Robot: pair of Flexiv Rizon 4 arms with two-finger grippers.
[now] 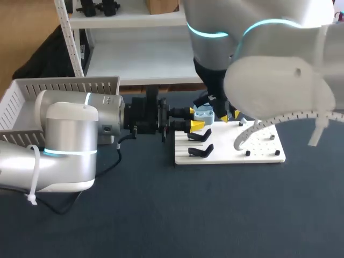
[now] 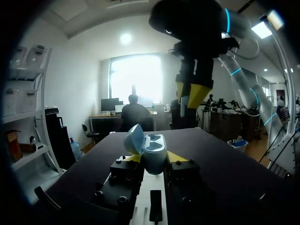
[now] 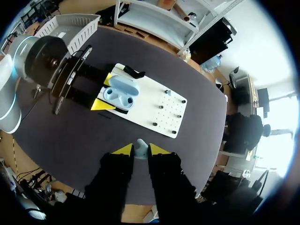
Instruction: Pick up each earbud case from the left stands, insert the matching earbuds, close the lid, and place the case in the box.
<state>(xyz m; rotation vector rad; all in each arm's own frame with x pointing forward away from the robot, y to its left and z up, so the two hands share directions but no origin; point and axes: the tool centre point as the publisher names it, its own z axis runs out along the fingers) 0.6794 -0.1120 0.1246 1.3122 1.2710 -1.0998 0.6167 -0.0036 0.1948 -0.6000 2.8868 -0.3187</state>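
Insert step: your left fingers [image 2: 154,159] pinch the open blue earbud case [image 2: 153,146] from both sides, lid [image 2: 133,139] tipped up. Your right fingers [image 3: 140,151] are pressed on a small pale earbud [image 3: 141,146], above and off to one side of the case. Next, line the earbud up with its well and lower it straight in before releasing. The lid isn't closed yet, and the case hasn't gone to the box [image 1: 32,102] behind the left fingers.
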